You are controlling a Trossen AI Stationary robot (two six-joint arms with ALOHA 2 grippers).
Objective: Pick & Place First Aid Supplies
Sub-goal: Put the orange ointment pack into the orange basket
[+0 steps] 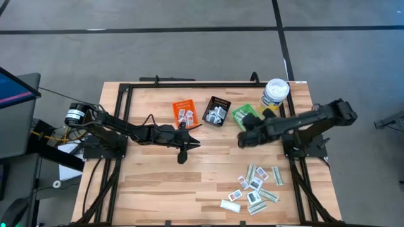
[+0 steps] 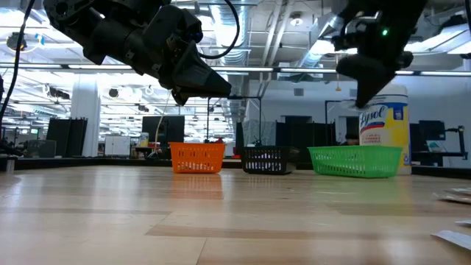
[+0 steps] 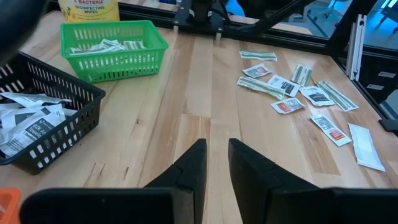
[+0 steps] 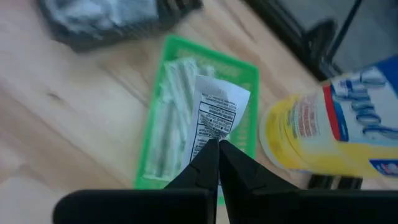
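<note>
A: What did the right wrist view catch that the overhead one hid?
B: The right hand (image 4: 217,144) was clenched on a white printed packet (image 4: 216,112), above the green bin (image 4: 249,71) of pale strips; from above, the hand (image 1: 242,140) merely hung near that bin.

A: And the left?
B: The left hand (image 3: 216,155) hovered over bare desk (image 3: 186,87), fingers narrowly apart, grasping nothing; loose packets (image 3: 292,87) lay scattered well apart.

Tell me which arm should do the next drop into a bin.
Right. The right gripper is shut on a white printed packet directly above the green bin. The left gripper holds nothing and hangs over bare table near the orange bin.
</note>
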